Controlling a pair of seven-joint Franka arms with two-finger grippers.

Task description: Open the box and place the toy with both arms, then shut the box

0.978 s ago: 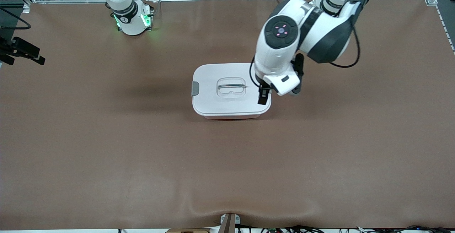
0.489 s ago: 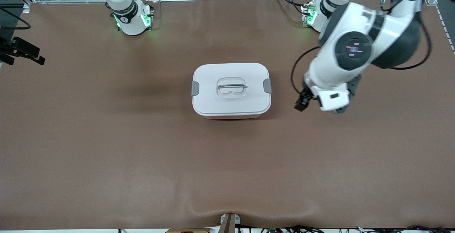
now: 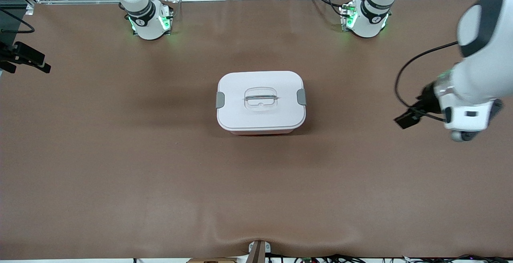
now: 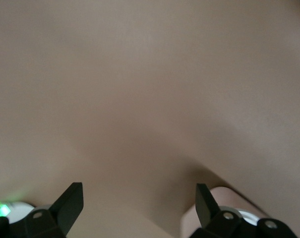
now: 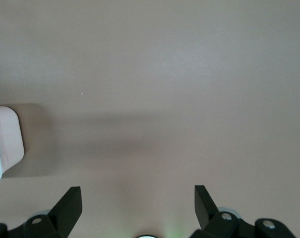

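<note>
The box [image 3: 260, 102] stands at the middle of the table with its white lid on, grey clips [image 3: 220, 100] at both ends and the clear handle [image 3: 261, 98] at its centre. The toy is out of view. My left gripper [image 3: 406, 119] hangs over bare table toward the left arm's end, well apart from the box. In the left wrist view it [image 4: 140, 191] is open and empty. My right gripper [image 5: 137, 193] is at the left edge of the front view. It is open and empty over bare table, with a corner of the box [image 5: 3, 144] at the edge of its wrist view.
The two arm bases [image 3: 150, 20] [image 3: 366, 16] with green lights stand along the table's farthest edge. My right gripper [image 3: 24, 56] juts in at the right arm's end. A black cable [image 3: 404, 78] loops off the left wrist.
My left arm has swung from over the box's clip away to the left arm's end of the table. The box has not moved.
</note>
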